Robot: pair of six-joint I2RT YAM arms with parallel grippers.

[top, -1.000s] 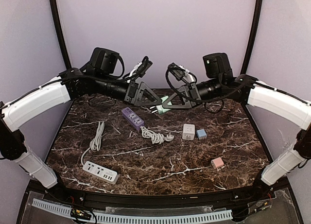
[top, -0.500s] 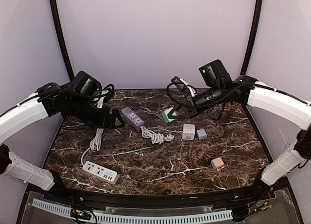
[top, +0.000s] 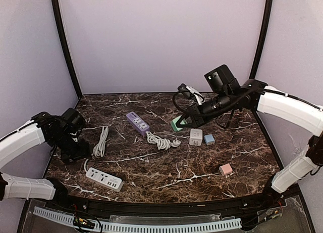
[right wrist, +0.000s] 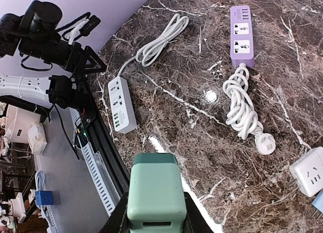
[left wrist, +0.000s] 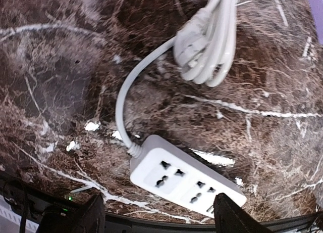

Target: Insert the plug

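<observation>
The right gripper [right wrist: 154, 220] was clenched on the green plug [right wrist: 153, 187] toward the far edge of the counter [top: 202, 165], well apart from the white power strip [left wrist: 187, 182] near the near-left corner, over which the left gripper [left wrist: 159, 218] hovered with fingers [left wrist: 93, 215] spread and empty. Pushed in with the strip unpinned, the plug could shove it sideways, and its prongs, hidden from view, might miss the slots.

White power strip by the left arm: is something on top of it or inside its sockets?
Nothing lies on the white power strip, and its visible sockets are empty. Only its own cable leaves one end. The underside cannot be seen.
</observation>
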